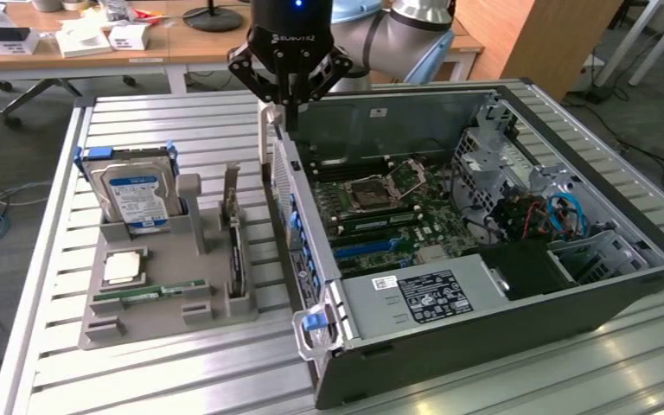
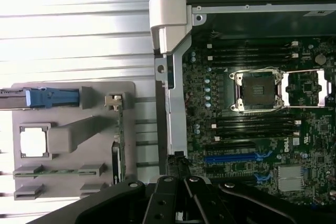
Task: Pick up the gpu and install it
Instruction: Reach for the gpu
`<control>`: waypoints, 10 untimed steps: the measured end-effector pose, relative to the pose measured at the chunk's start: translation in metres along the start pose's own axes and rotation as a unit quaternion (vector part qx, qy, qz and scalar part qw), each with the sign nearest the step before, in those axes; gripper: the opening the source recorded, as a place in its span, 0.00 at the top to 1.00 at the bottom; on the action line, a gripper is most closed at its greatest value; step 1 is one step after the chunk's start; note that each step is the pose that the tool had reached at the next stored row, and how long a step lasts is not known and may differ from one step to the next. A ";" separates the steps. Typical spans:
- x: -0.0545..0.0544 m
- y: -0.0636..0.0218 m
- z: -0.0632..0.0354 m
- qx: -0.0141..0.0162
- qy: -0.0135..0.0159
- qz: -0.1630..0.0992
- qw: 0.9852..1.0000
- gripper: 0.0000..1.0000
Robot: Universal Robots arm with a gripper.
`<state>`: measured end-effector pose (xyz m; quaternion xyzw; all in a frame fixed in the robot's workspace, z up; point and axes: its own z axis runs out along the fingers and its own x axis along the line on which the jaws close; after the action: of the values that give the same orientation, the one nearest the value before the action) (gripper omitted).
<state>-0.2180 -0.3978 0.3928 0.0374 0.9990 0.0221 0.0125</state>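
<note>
Gpu [image 1: 235,233] stands on its long edge in a slot of the grey holder tray [image 1: 136,327], at the side of the tray nearest the computer case [image 1: 609,290]. Its silvery bracket end is at the far end of the slot, and nothing grips it. In the wrist view the gpu [image 2: 117,148] shows edge-on as a thin dark strip along the tray [image 2: 63,114], just beside the case wall [image 2: 173,30].

The tool [image 1: 290,123] hangs above the far corner of the case at the exterior view's left, over the case's side wall. Its fingers are pressed together and hold nothing. It is well above the gpu and farther back than it, and does not touch it. In the wrist view the closed tool [image 2: 178,169] points down at the case's side wall.

On the tray, to the exterior view's left of the gpu, a silver hard drive [image 1: 134,194] with a blue label stands upright in its own holder. Nearer lies a square processor chip [image 1: 122,268], and nearer still a narrow green memory stick [image 1: 148,295] stands on its long edge.

The case lies on its side with the panel off, open upward, on the slatted metal counter [image 1: 170,380]. Inside, the green motherboard [image 1: 396,212] is exposed, with an open processor socket [image 1: 384,186] and a blue expansion slot [image 1: 373,248] nearer the front. The wrist view shows the same board [image 2: 252,140], socket [image 2: 260,90] and blue slot [image 2: 231,158].
</note>
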 end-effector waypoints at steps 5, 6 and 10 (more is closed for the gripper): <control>0.007 -0.0005 -0.0002 0.000 0.000 0.000 1.000 0.89; 0.009 -0.0006 -0.0003 0.000 0.000 0.000 1.000 0.89; 0.014 -0.0009 -0.0004 0.000 0.000 0.000 1.000 0.89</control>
<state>-0.2324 -0.3976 0.3928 0.0374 0.9990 0.0221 0.0125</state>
